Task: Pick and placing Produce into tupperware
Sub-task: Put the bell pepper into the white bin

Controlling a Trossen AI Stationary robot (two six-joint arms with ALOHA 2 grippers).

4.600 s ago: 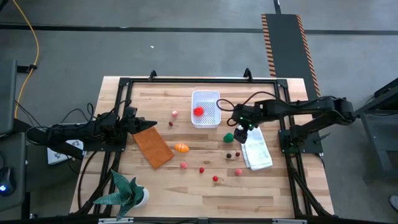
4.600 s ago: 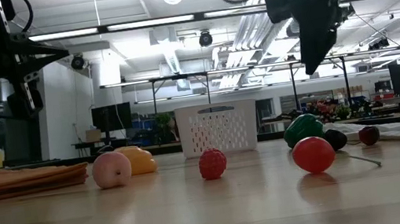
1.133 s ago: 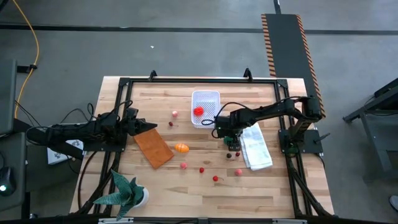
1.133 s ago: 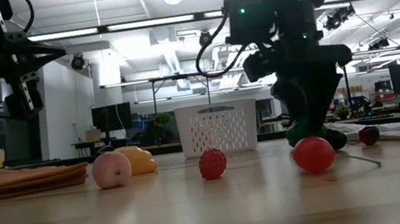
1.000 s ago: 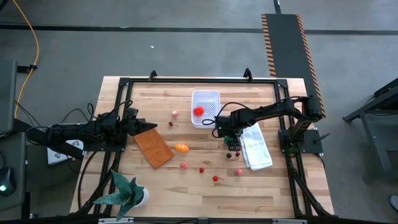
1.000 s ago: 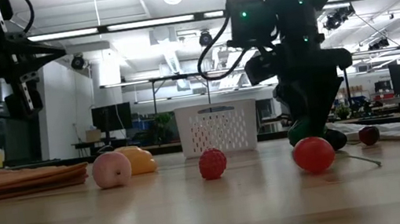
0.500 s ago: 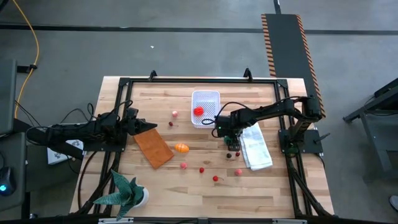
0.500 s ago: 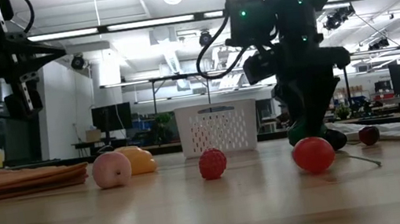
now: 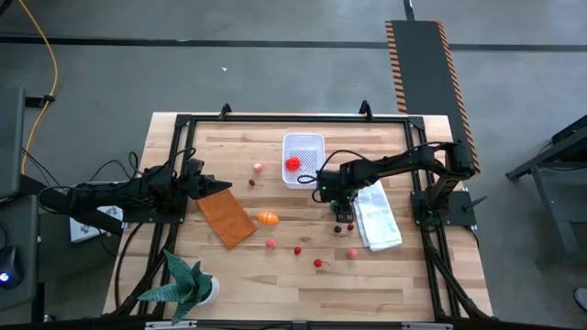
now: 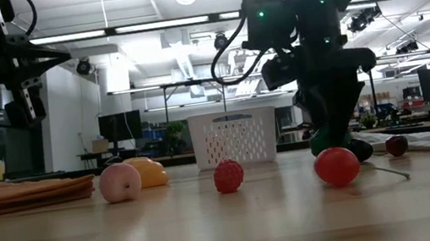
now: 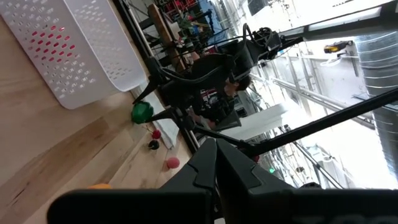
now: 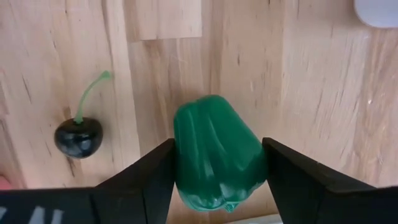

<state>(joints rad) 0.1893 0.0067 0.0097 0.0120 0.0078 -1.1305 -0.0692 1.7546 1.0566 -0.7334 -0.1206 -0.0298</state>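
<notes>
Grasp step: right gripper (image 12: 217,163) jaws touching both sides of green pepper (image 12: 217,158) on bench; next, lift and carry to tub (image 9: 304,159); left jaws shut, idle

We see the tupperware (image 9: 304,158), a small white perforated tub, upright toward the far middle of the table with a red tomato-like ball (image 9: 293,164) inside it. Just beside its near right corner lies the green pepper (image 12: 217,152), glossy and lobed, on its side on the wood, pressed on both sides by dark fingers (image 12: 152,171). Near it lies a dark cherry (image 12: 77,137) with a thin green stem. An orange carrot-like piece (image 9: 267,218) lies nearer the table's middle, a pale pink piece (image 9: 259,168) lies left of the tub, and small red berries (image 9: 297,249) and a pink one (image 9: 351,254) are scattered well apart toward the near edge.
</notes>
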